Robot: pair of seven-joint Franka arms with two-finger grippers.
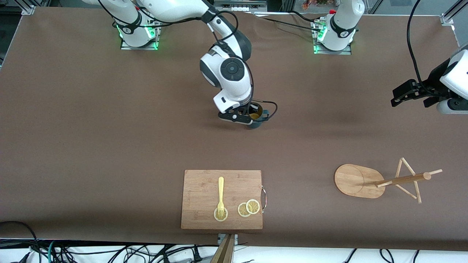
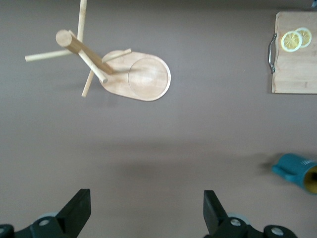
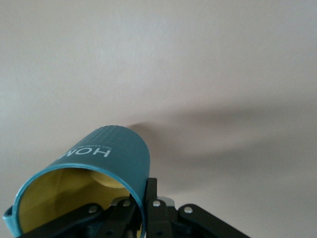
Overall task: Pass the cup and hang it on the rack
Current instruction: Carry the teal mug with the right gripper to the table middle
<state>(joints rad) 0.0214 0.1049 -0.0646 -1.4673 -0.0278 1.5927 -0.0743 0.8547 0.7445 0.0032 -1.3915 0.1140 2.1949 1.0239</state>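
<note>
Front view showed us the right gripper [image 1: 245, 117] over the middle of the brown surface [image 1: 91, 128], its fingers pinching the rim wall of the small dark teal-blue cup [image 1: 258, 116] with the yellow-ochre inside. We saw the cup's handle pointing toward the left arm's end of the surface. We could not tell from that view whether the cup touched the surface or hung just above it. In the right wrist view the ribbed cup [image 3: 94, 178] lay tilted on its side in the grip, white lettering on its outside, with one finger inside the rim and the other outside.

We found the left gripper [image 1: 411, 95] raised over the left arm's end of the surface, its fingers [image 2: 77, 210] spread wide and holding nothing.

Below it, nearer the front camera, stood the light wooden rack [image 1: 360, 180] with its oval base, central pole and thin pegs. We saw the rectangular wooden cutting board [image 1: 204, 182] near the front edge, well apart from the rack, carrying a pale yellow fork [image 1: 221, 195] and three lemon slices [image 1: 249, 208]; the fork's tines rested on one slice.
</note>
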